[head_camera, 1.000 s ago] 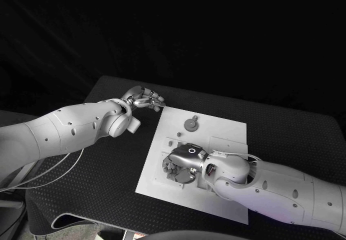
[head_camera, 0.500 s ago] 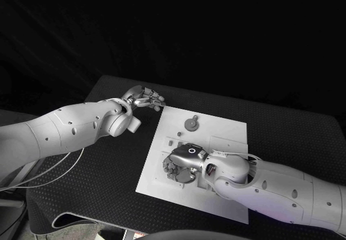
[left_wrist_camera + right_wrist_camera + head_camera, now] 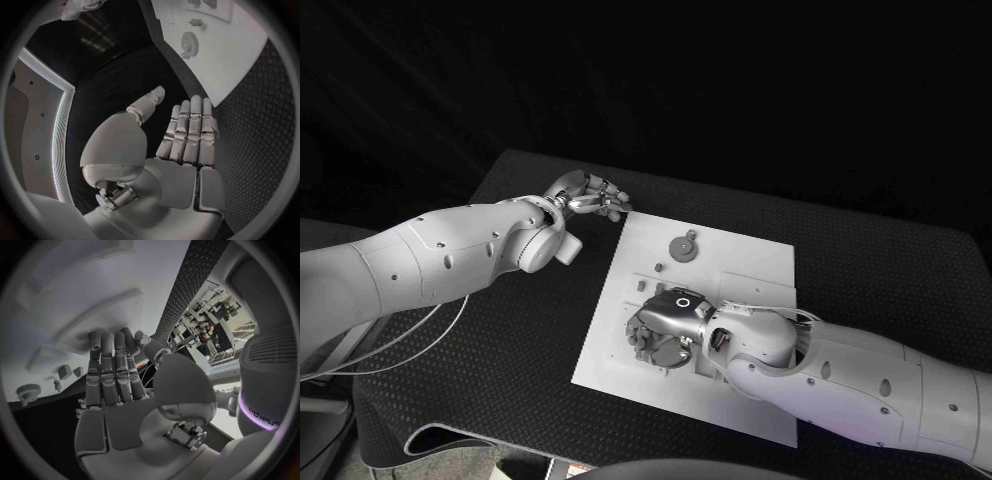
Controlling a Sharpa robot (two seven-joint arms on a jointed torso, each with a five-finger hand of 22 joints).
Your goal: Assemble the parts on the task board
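While the left hand (image 3: 589, 195) hovers empty, fingers apart, off the task board's (image 3: 747, 270) far corner, the right hand's (image 3: 661, 330) grasp is unclear; the small toothed gear (image 3: 684, 246) looks stiff and light, best pinched at its rim.

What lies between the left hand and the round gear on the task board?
Head view: bare black table, then bare white task board, between the left hand and the gear.
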